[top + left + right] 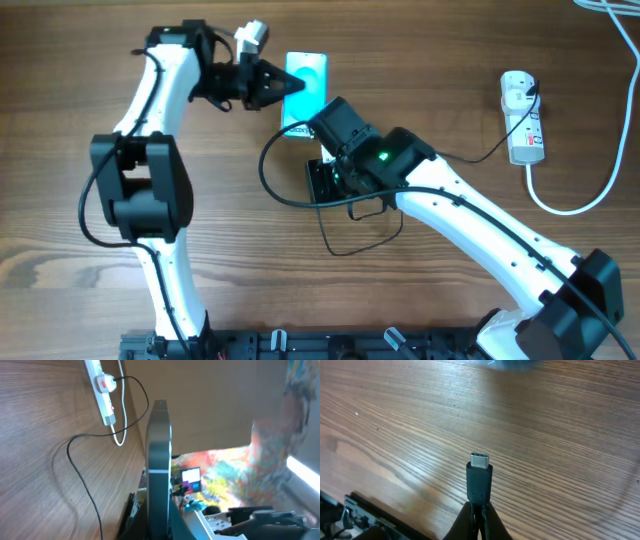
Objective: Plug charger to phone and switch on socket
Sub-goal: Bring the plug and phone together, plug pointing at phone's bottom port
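Evidently, left gripper [283,87] clamped the flat teal-screened phone [312,72] steady (edge-on) so right gripper [479,519], pinching the thin black charger plug [480,477], could insert it.

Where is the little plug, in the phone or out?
Out. The charger plug pokes bare from the shut right tool over the table; the phone is apart from it.

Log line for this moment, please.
left gripper jaws shut on phone | right gripper jaws shut on charger | charger not in phone
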